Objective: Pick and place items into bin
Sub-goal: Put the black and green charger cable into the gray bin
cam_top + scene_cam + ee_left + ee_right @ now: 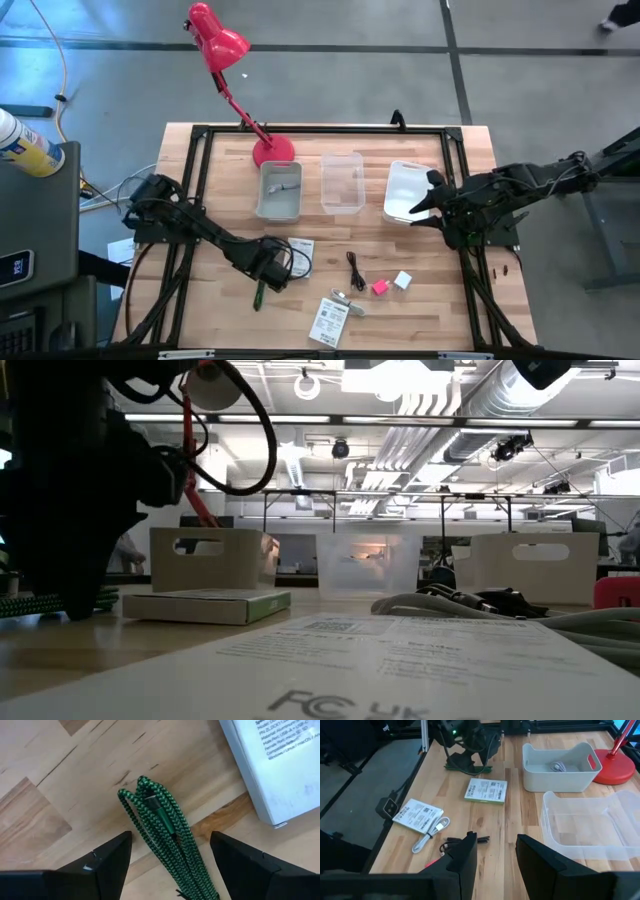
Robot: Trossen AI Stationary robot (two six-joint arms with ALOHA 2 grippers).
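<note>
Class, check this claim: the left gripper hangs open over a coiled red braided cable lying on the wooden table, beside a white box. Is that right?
Not quite. The left wrist view shows the braided cable is green, not red. The rest stands: the left gripper hangs open over it on the wooden table, with a white box beside it.

The worktop (60,765) is pale, smooth wood with visible grain. The green cable (165,835) wears a rough braided cloth sleeve. Beside it, the white box (280,765) looks like matt printed card. The clear bin (590,827) is glossy, see-through plastic.
</note>
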